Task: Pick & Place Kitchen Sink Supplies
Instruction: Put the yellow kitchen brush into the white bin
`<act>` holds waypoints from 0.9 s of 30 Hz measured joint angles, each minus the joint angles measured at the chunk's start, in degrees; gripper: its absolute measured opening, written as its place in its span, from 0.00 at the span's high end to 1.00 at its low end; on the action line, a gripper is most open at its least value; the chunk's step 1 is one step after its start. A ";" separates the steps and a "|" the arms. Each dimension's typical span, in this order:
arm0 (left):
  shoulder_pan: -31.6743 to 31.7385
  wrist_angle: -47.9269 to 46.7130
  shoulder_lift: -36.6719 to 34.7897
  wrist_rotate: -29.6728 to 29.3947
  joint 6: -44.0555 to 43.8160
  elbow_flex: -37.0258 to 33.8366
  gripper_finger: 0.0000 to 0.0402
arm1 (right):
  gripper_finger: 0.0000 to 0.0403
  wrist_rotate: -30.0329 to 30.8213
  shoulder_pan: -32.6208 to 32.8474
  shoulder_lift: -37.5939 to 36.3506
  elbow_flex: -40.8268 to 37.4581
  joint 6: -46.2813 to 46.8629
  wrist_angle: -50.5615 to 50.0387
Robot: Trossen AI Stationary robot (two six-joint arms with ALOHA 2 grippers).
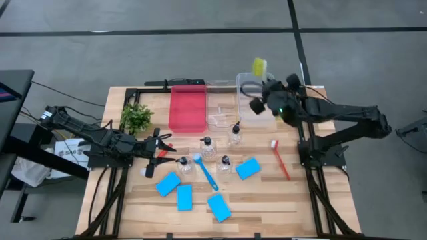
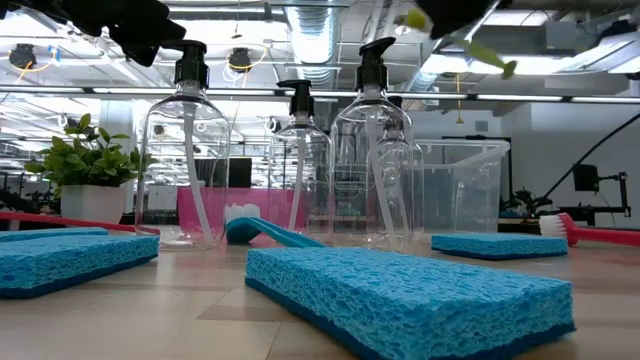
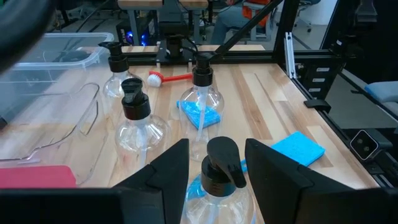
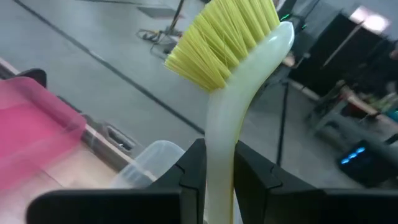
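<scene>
Gripping yellow-green brush [image 4: 225, 93], bristles wrist-visible.

Light wood plank tabletop [image 1: 267, 207] holding four blue sponges [image 1: 168, 184], a few clear pump bottles [image 1: 208, 148], a blue brush [image 1: 205, 172], a red brush [image 1: 280, 160], a red tray [image 1: 187, 109], clear bins [image 1: 250, 100], and a small plant [image 1: 136, 118].

This looks like a robotics lab or open workshop hall: a wooden table [image 1: 267, 207] bolted to a black metal frame [image 1: 320, 157] stands on grey concrete floor [image 1: 100, 47], under exposed ceiling ducts [image 2: 300, 15], with what seem to be workstations behind.
</scene>
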 joint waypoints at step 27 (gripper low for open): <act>-0.02 -0.02 0.00 0.00 -0.02 0.00 0.60 | 0.86 -13.58 -20.21 21.12 -0.02 -7.37 7.96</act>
